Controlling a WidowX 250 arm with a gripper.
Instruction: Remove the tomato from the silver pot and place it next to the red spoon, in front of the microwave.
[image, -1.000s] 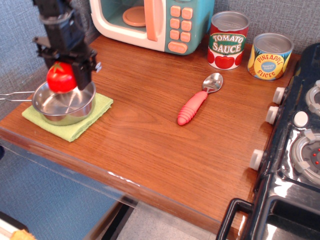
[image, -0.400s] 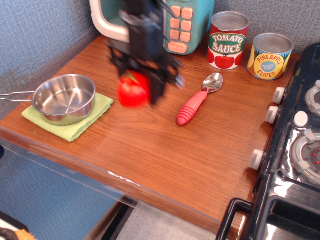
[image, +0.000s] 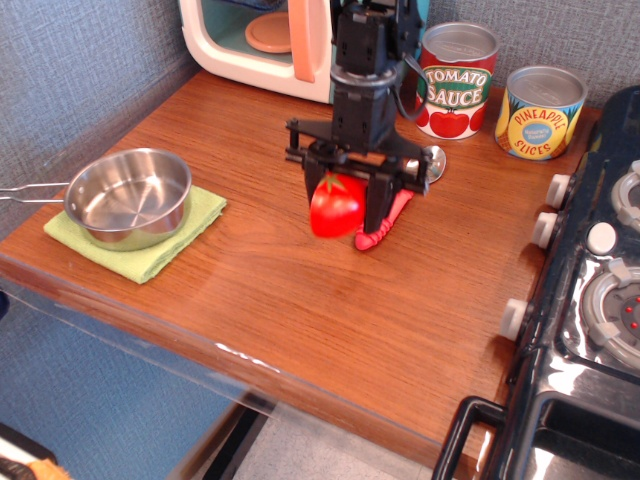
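Note:
My gripper (image: 345, 205) is shut on the red tomato (image: 334, 207) and holds it low over the wooden counter, just left of the red spoon (image: 380, 225). The spoon's red ribbed handle shows beside the tomato; its silver bowl (image: 433, 160) is partly hidden behind my gripper. The silver pot (image: 128, 198) sits empty on a green cloth (image: 170, 240) at the left. The microwave (image: 270, 45) stands at the back, partly hidden by my arm.
A tomato sauce can (image: 456, 80) and a pineapple slices can (image: 540, 112) stand at the back right. A black toy stove (image: 590, 300) with white knobs fills the right side. The counter's front edge (image: 240, 355) runs diagonally below.
My gripper lifted the tomato out of the silver pot and carried it right across the counter. It now hangs beside the red spoon. The pot is left empty.

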